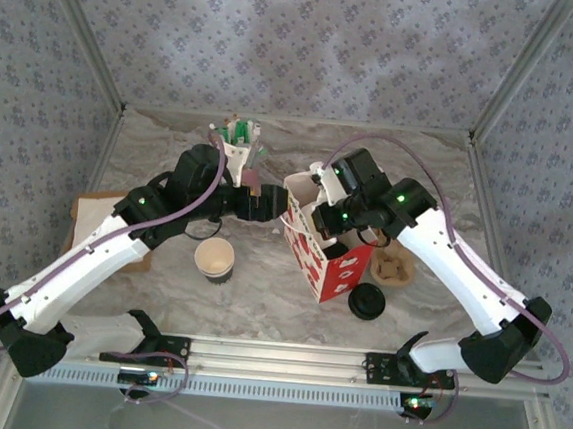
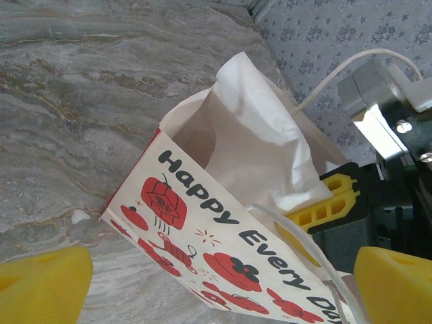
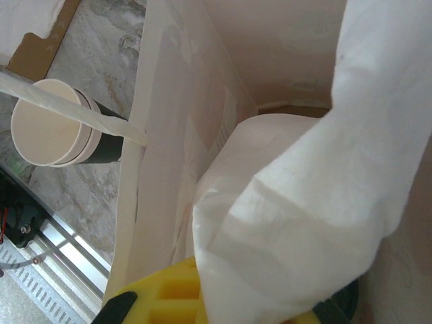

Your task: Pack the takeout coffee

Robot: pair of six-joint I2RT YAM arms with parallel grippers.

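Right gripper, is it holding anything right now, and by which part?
The right gripper is shut on the white tissue paper at the mouth of the red-and-white bag, apparently pinching the sheet's edge; the exact spot is covered by the paper.

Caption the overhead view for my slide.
Left arm and right arm meet at the red-and-white paper bag; the paper cup stands outside, left of it, the black lid right.

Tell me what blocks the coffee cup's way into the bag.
On the table, nothing lies between the paper cup and the red-and-white bag. The bag's mouth holds a white napkin and the right gripper.
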